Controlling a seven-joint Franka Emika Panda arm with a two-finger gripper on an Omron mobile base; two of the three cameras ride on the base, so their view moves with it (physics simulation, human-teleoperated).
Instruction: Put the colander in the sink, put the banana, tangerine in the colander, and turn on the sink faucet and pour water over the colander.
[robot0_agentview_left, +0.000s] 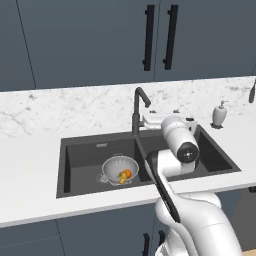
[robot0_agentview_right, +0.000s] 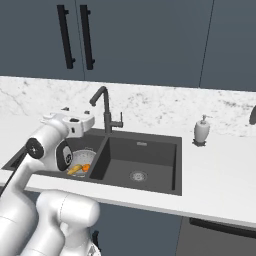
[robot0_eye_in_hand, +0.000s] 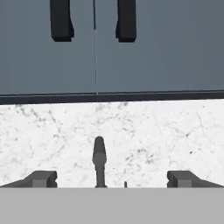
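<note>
Hand view: sink faucet between fingertips.

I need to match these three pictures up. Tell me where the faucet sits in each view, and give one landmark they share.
Left base view: the faucet rises behind the sink, at its divider, centre of the picture.
Right base view: left of centre, behind the divider, beside the gripper.
Hand view: bottom centre, between the two fingertips.
Shared landmark: the paired dark cabinet handles above.

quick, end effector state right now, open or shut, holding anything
End effector: open, jaws spread wide, holding nothing; it points at the sink faucet in the hand view.
</note>
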